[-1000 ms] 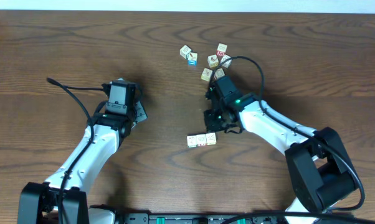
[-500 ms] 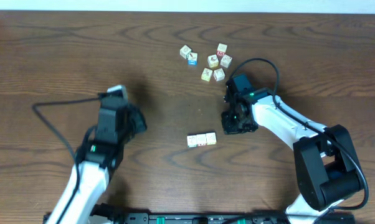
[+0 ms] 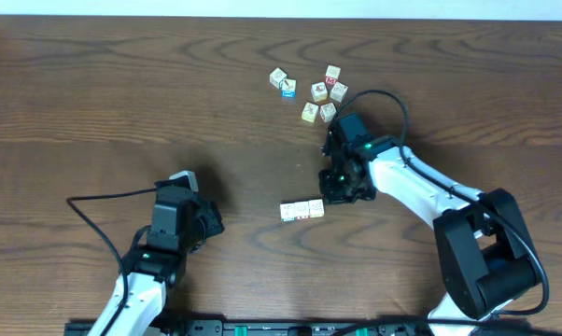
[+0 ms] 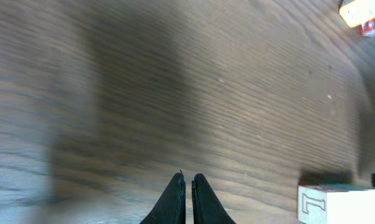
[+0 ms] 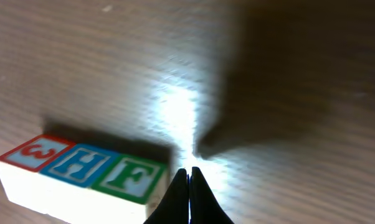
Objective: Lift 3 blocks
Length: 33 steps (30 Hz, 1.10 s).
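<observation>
Black fingers of the right gripper (image 5: 189, 179) are pressed together on nothing, tips just beside the green-edged F end of the blocks (image 5: 85, 164), three touching in a row on the wooden surface (image 3: 94, 84). The left gripper (image 4: 188, 186), also closed and empty, hangs on the row's other side. Other cubes (image 3: 311, 91) cluster beyond.

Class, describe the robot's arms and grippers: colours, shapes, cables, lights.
The left arm and right arm have white links and black joints. A black cable loops off each; a green light glows on the right wrist. The left gripper and right gripper have dark fingers tapering to thin points.
</observation>
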{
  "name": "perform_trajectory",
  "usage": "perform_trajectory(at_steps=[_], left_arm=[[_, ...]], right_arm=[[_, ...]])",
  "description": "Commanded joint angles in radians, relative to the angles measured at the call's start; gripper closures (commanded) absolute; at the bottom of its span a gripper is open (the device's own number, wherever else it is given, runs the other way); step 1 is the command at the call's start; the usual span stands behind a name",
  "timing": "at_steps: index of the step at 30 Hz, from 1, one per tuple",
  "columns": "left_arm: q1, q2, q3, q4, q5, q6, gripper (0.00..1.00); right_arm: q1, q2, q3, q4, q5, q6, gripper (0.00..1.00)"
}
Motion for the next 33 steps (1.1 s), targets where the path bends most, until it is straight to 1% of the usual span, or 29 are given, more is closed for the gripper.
perform_trajectory(at_steps=[1, 6, 10, 13, 20, 27, 33], left_arm=[[-0.002, 0.065, -0.002, 0.023, 0.061, -0.032, 0.92], [-0.017, 0.137, -0.002, 0.047, 0.071, -0.047, 0.93], [-0.077, 0.177, -0.002, 0.092, 0.071, -0.056, 0.93], [-0.124, 0.192, -0.002, 0.128, 0.062, -0.101, 0.93], [-0.229, 0.203, -0.002, 0.157, -0.013, -0.172, 0.93], [-0.307, 0.227, -0.002, 0.158, -0.126, -0.257, 0.93], [-0.327, 0.297, 0.010, 0.175, -0.146, -0.251, 0.93]], right_arm=[[0.039, 0.003, -0.001, -0.003, -0.023, 0.056, 0.99], [0.055, 0.003, -0.001, -0.021, -0.016, 0.110, 0.99], [0.054, 0.003, -0.001, -0.045, -0.012, 0.134, 0.99], [0.055, 0.003, -0.001, -0.052, -0.013, 0.134, 0.99], [0.062, 0.003, -0.001, -0.063, -0.021, 0.129, 0.99], [0.085, 0.003, -0.001, -0.063, -0.021, 0.129, 0.99], [0.095, 0.003, -0.001, -0.063, -0.021, 0.129, 0.99]])
